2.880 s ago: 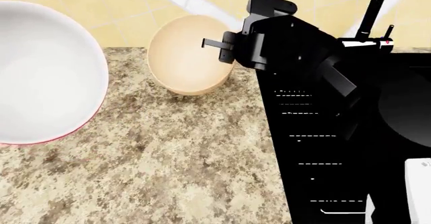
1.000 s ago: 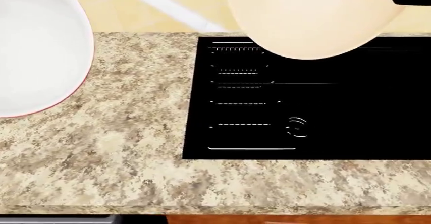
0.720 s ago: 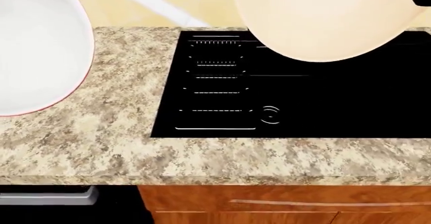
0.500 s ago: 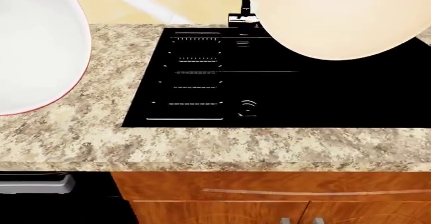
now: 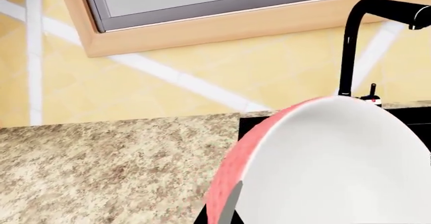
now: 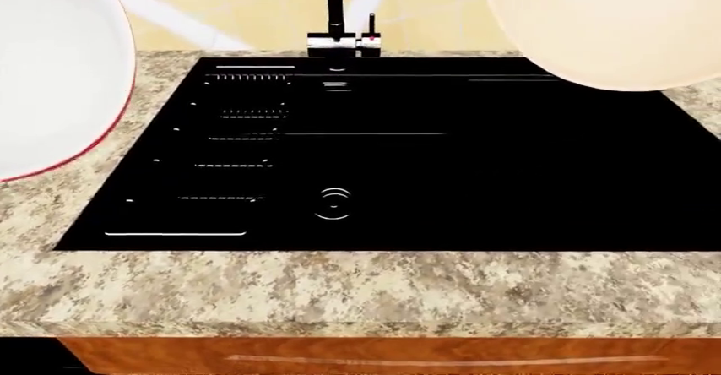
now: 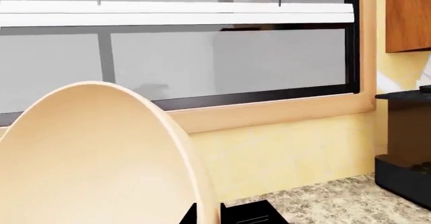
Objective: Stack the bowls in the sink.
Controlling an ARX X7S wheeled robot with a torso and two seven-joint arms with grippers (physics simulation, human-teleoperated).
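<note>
The black sink (image 6: 474, 181) fills the middle of the head view, with its drain ring (image 6: 333, 203) and faucet (image 6: 334, 12) at the back. Held in the air at the left is the white bowl with a red outside (image 6: 51, 71); my left gripper (image 5: 219, 217) is shut on its rim (image 5: 232, 183), and it hangs over the counter left of the sink. The beige bowl (image 6: 609, 20) hangs above the sink's back right corner, tilted, and my right gripper (image 7: 207, 215) is shut on its rim (image 7: 195, 173). Neither gripper shows in the head view.
Speckled granite counter (image 6: 338, 290) surrounds the sink, with a wooden cabinet front (image 6: 394, 358) below its edge. A framed window (image 7: 235, 57) and yellow tiled wall (image 5: 168, 82) stand behind. A black appliance (image 7: 404, 148) sits on the counter beyond the beige bowl.
The beige bowl was lifted off the counter and carried right, over the sink. The head view swung so the sink now sits centred. The white bowl stays at the left.
</note>
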